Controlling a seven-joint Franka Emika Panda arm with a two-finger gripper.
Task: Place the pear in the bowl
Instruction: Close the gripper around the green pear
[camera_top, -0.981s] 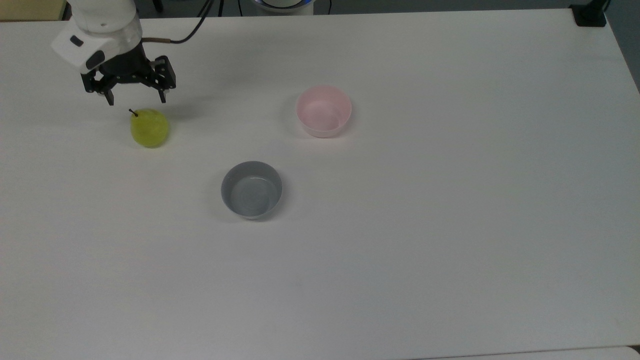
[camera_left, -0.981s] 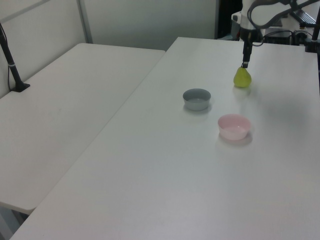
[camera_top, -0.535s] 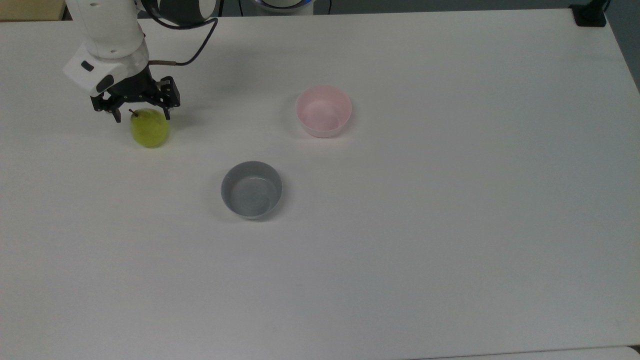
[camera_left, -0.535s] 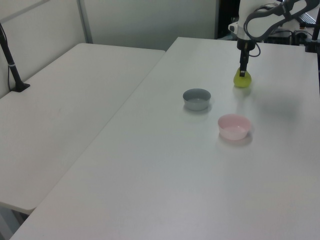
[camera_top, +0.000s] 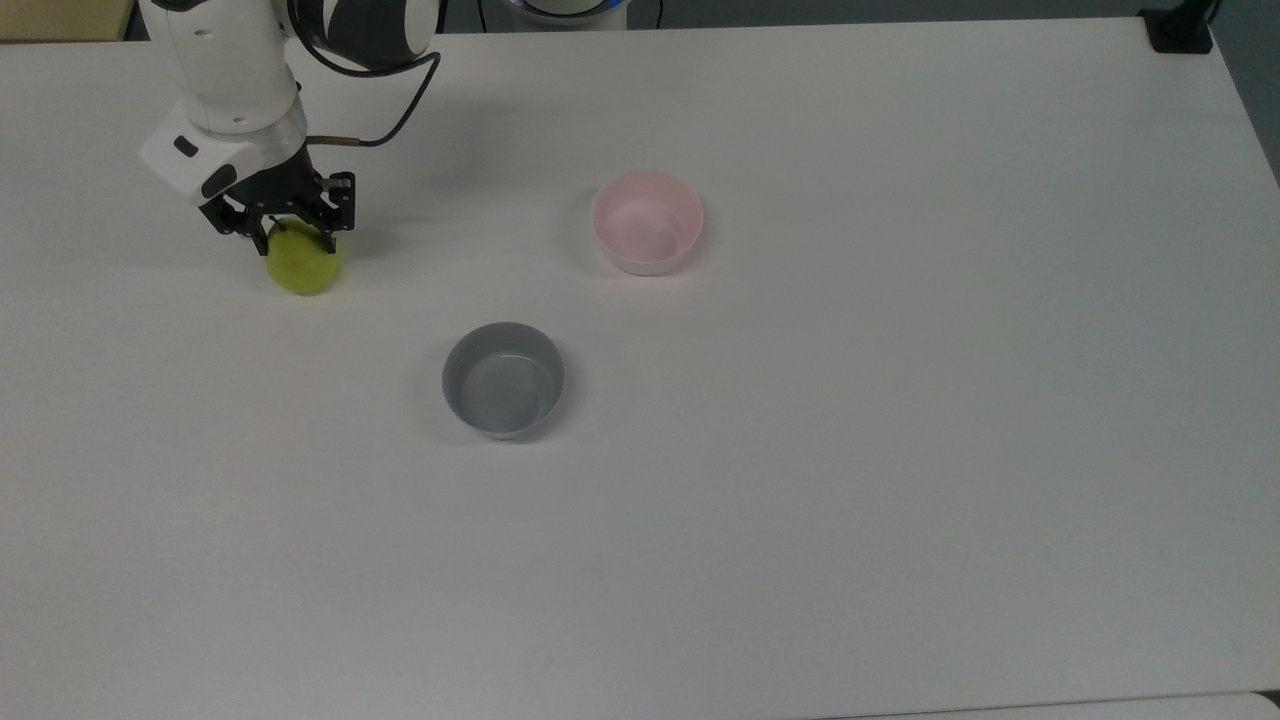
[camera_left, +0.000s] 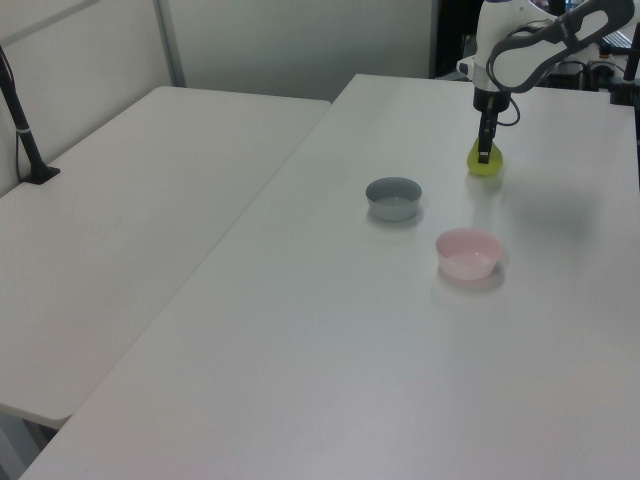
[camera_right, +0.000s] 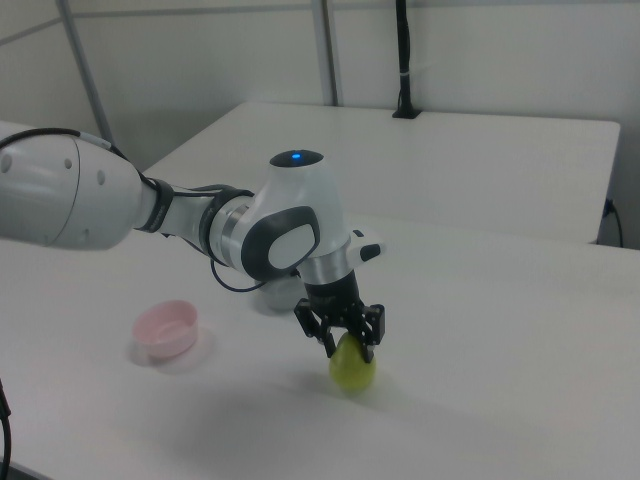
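A: Why does the tool (camera_top: 288, 232) sit so low over the pear (camera_top: 303, 266)?

B: It straddles the pear's top, fingers on both sides and already closed on it; the pear rests on the counter (camera_top: 800, 500), so it has not yet been lifted.

A: And the target?

B: The pink bowl (camera_top: 647, 222) stands well apart, about 3 o'clock from the pear in the top view; the grey bowl (camera_top: 503, 379) lies at about 4 o'clock.

You get the table (camera_top: 900, 450) from overhead in the top view, and from opposite ends in the left and right views.
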